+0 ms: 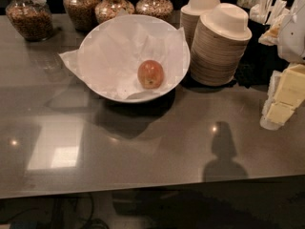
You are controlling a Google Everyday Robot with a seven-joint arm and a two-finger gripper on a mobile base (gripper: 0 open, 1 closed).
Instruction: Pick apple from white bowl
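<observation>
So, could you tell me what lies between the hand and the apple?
In the camera view, from the hand at the right edge: bare counter, skirting the paper-bowl stack, then the white bowl's rim before the apple.

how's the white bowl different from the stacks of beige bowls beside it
The white bowl is wide, upright and paper-lined; the beige bowls are smaller, tan and look upside down. The white bowl stands alone holding the apple; the beige bowls are stacked in two piles. Both sit on the grey counter. The gripper is at the right edge.

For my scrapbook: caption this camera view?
Small reddish apple sits in paper-lined white bowl; gripper hovers at right edge.
</observation>
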